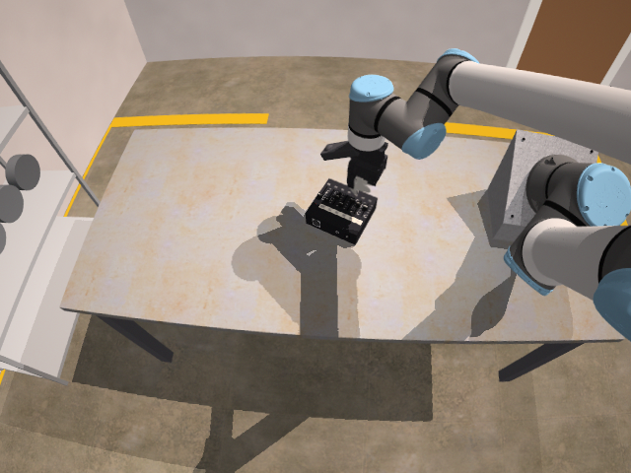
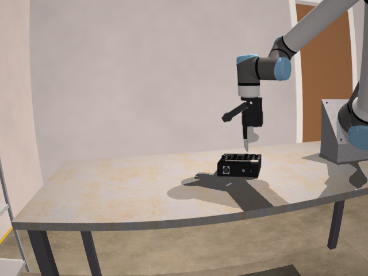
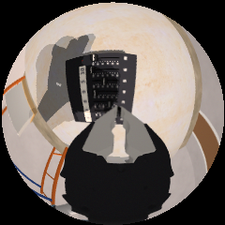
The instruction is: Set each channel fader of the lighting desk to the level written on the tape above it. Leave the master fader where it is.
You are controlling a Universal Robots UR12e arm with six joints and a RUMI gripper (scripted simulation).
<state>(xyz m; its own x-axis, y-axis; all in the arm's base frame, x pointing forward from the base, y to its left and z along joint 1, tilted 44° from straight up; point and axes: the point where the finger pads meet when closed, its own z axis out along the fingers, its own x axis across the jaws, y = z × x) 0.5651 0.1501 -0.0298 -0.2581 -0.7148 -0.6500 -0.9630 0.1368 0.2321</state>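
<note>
hand closed — empty, above lighting desk

Tape levels and fader positions on the desk too small to read
</note>
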